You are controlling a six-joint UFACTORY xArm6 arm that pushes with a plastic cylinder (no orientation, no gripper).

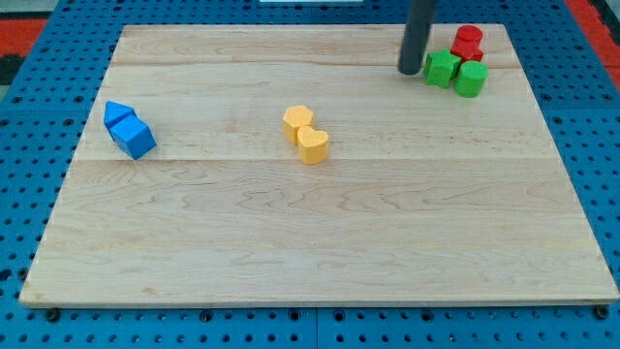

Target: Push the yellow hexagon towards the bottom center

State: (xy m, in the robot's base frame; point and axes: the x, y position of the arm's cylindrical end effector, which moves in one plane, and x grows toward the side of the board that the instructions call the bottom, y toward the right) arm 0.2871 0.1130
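Note:
The yellow hexagon point(297, 121) sits a little left of the board's middle, touching a second yellow block point(313, 145) with a rounded, heart-like shape just below and to its right. My tip point(411, 70) rests on the board near the view's top right, far to the right of and above the yellow blocks. It stands just left of a green block point(442, 68).
A second green block point(471, 79) and two red blocks point(468, 42) cluster at the top right beside the first green one. Two blue blocks point(128, 129) touch each other at the view's left. The wooden board point(310, 252) lies on a blue pegboard.

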